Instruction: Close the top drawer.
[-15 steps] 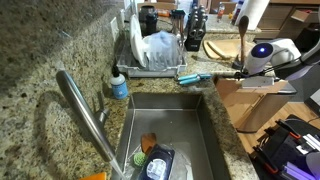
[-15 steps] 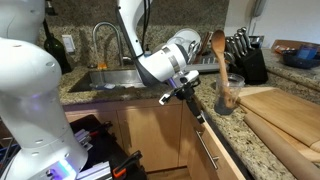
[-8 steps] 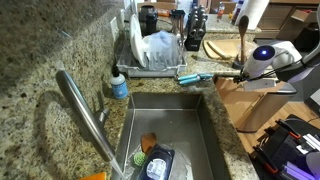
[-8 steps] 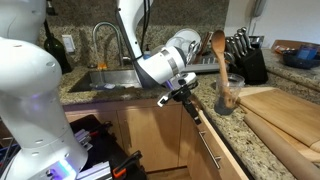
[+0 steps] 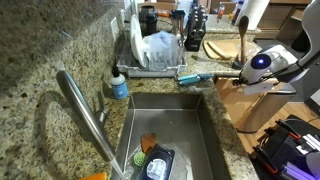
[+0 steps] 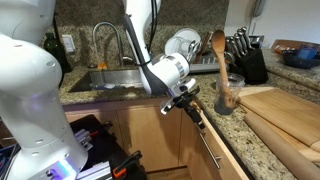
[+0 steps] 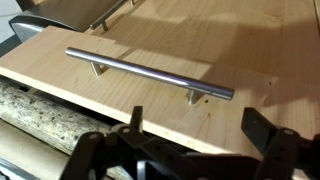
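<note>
The top drawer shows only its light brown wooden front (image 7: 215, 45) with a long steel bar handle (image 7: 150, 72); its white inside is hidden. In both exterior views the front (image 6: 214, 150) (image 5: 230, 95) sits under the granite counter beside the sink. My gripper (image 7: 198, 125) is open and empty, its two dark fingers straddling the front near its top edge, just above the handle. In an exterior view the gripper (image 6: 186, 95) hangs at the counter's edge against the drawer front.
A granite counter strip (image 7: 40, 105) borders the drawer front. The steel sink (image 5: 170, 125) with faucet (image 5: 85, 110) and blue soap bottle (image 5: 119, 85) lies beside it. A wooden spoon (image 6: 219, 55), knife block (image 6: 246, 60) and cutting board (image 6: 285, 110) stand on the counter.
The wrist has shifted slightly downward. The gripper stays open.
</note>
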You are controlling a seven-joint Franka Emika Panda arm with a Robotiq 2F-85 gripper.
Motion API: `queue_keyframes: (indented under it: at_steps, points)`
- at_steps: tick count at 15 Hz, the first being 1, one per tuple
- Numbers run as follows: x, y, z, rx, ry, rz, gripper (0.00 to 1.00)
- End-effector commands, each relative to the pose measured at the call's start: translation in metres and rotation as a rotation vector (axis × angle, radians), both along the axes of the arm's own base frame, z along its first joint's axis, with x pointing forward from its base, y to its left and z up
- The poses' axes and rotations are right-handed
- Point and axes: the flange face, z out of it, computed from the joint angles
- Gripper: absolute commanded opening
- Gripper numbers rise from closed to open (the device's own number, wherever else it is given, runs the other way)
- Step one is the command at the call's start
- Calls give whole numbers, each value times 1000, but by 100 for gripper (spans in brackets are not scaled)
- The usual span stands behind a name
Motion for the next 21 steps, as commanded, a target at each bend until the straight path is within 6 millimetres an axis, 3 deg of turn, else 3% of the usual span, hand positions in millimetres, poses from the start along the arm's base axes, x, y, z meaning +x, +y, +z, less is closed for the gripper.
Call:
queue_keyframes:
  at_steps: [1, 4, 6, 9, 11, 12, 13, 14, 16, 19, 21]
  points:
    - [12, -7, -31, 23, 21, -49, 100]
    - [25, -17, -57, 40, 28, -110, 100]
    - [46, -21, -67, 18, -47, -155, 100]
    - [85, -12, -56, -29, -227, -165, 100]
    - [88, -6, -60, -35, -297, -195, 100]
    - [88, -5, -62, -50, -332, -220, 100]
    - [68, -8, -76, -22, -201, -265, 100]
    - [55, -8, -68, -25, -228, -254, 100]
    - [63, -3, -74, -20, -212, -266, 100]
    - [33, 10, -34, 50, -154, -135, 100]
    - [13, 7, -6, 132, -119, -74, 100]
